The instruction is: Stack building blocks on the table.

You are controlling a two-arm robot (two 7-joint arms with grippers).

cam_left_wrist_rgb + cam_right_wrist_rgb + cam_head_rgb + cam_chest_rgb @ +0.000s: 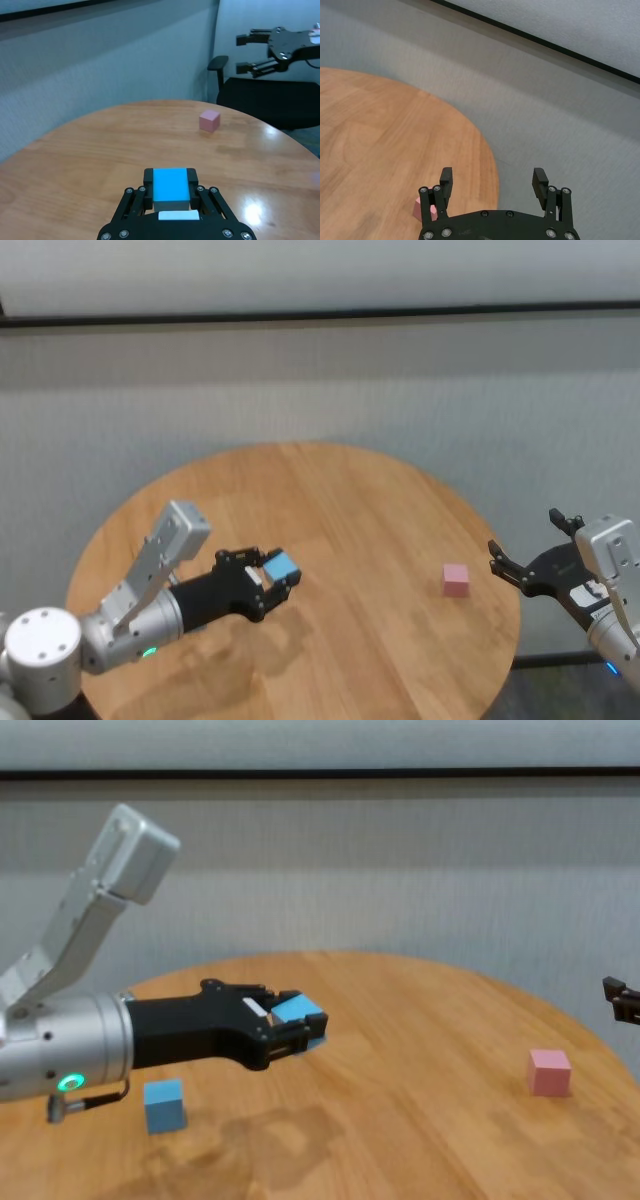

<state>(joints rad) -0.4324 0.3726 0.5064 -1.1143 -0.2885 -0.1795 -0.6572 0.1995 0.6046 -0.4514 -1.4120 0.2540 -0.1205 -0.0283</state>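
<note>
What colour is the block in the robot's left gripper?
Light blue block, shut in the left gripper; clearest in the left wrist view.

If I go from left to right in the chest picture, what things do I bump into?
Blue block on the table → left hand holding another blue block above the table → pink block → tip of the open right hand at the picture's edge.

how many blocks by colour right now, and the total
light blue blocks: 2 (one held in the left end effector, block at; one on the table at)
pink block: 1, on the table near the open right end effector
total: 3
</note>
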